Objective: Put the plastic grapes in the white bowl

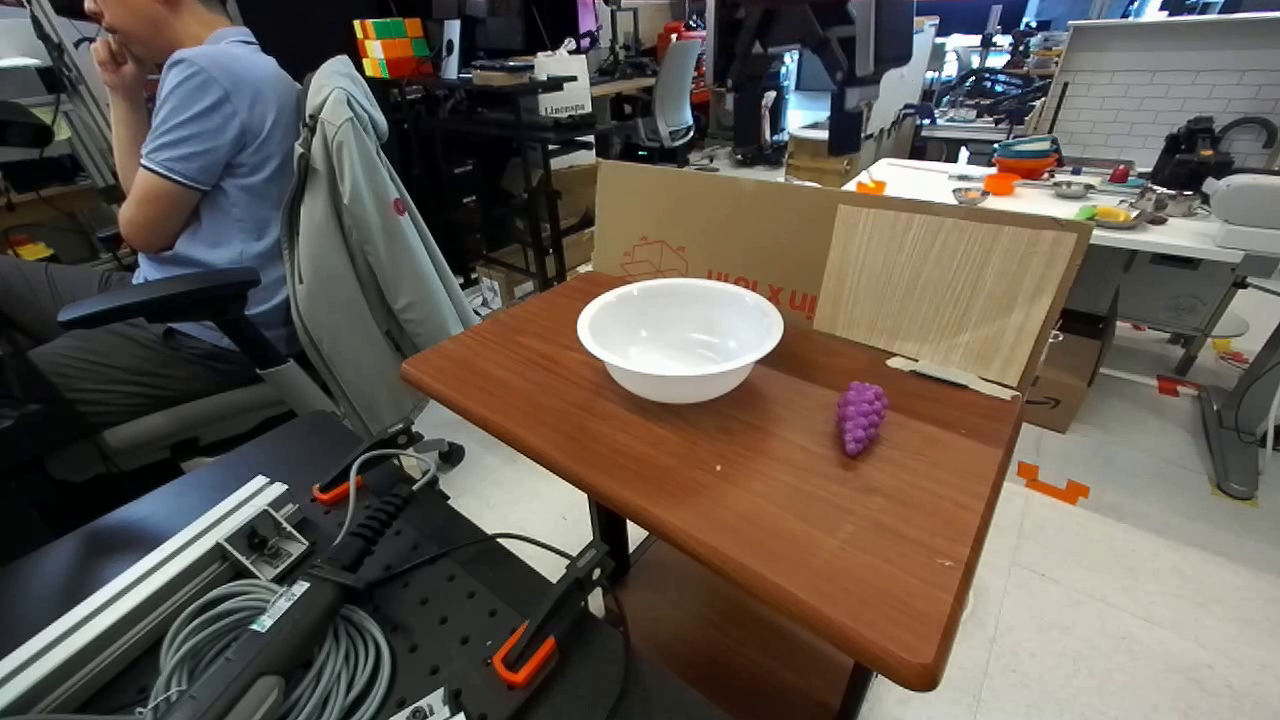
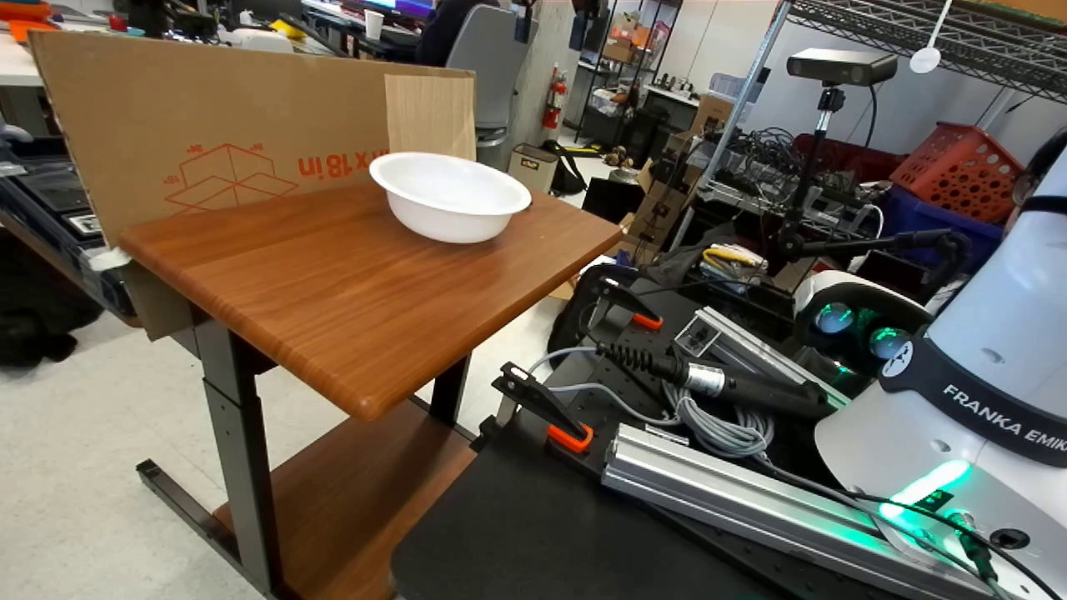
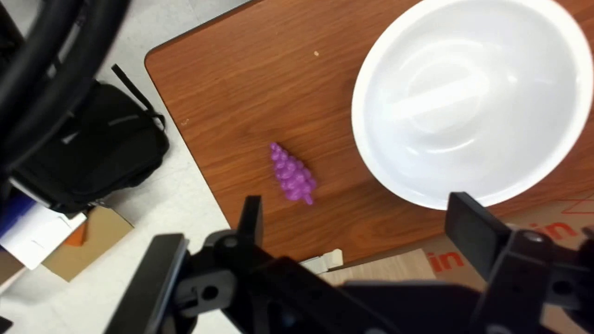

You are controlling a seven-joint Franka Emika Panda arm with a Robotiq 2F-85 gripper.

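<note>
The plastic grapes [image 1: 861,418], a small bumpy purple cluster, lie on the brown table. They also show in the wrist view [image 3: 292,172], stem end toward the gripper. In an exterior view they are out of sight, with the bowl in front. The white bowl [image 1: 680,335] stands upright on the table beside the grapes, apart from them, and nothing shows inside it. It also shows in an exterior view [image 2: 450,197] and the wrist view [image 3: 464,102]. My gripper [image 3: 356,202] is open, its fingers wide apart with nothing between them. It hangs high above the table in an exterior view [image 1: 800,135].
The brown table [image 1: 700,470] has a cardboard panel [image 1: 720,215] standing along one edge, with a wood-patterned sheet [image 1: 945,285] on it. Pale tape [image 1: 950,376] lies at that edge. A black bench [image 2: 500,517] with clamps and coiled cable stands beside the table. A person [image 1: 215,140] sits nearby.
</note>
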